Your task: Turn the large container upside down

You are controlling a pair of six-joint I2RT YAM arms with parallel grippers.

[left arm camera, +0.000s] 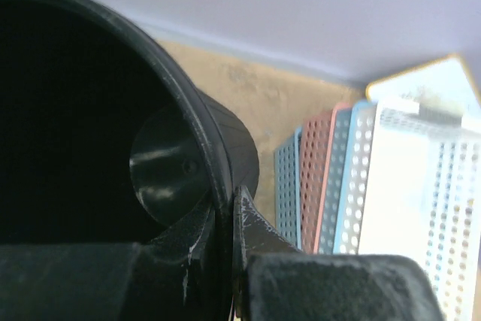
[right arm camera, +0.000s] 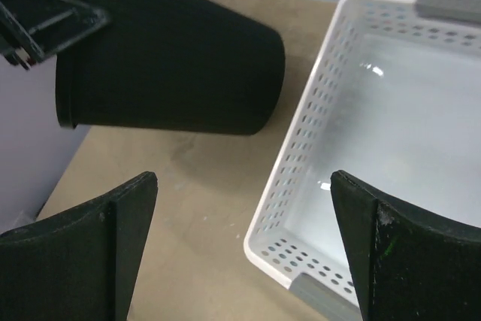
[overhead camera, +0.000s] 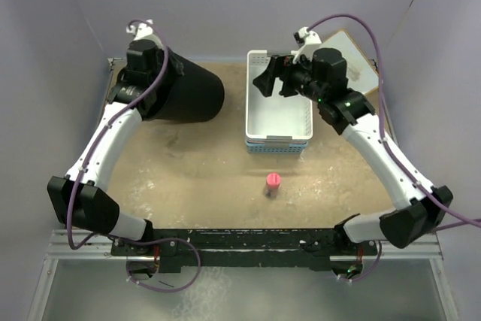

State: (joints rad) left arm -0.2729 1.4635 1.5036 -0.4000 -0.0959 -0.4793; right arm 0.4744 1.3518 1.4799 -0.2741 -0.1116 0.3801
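Note:
The large container, a black bucket (overhead camera: 192,92), is tipped on its side at the back left. Its mouth faces left and its base faces right, towards the baskets. My left gripper (overhead camera: 139,80) is shut on its rim. In the left wrist view the gripper (left arm camera: 229,216) pinches the rim (left arm camera: 188,110), one finger inside and one outside. The right wrist view shows the bucket's side (right arm camera: 173,58) and a left finger (right arm camera: 45,24) at the rim. My right gripper (overhead camera: 272,80) is open and empty above the left edge of the white basket (overhead camera: 249,103). It is also open in its own view (right arm camera: 244,178).
The white basket (right arm camera: 316,125) sits nested in a stack with a blue (left arm camera: 285,186) and a pink basket (left arm camera: 316,178) at centre back. A small red cylinder (overhead camera: 273,183) stands in front of the stack. A white board (overhead camera: 353,58) lies at the back right. Walls close off the back and sides.

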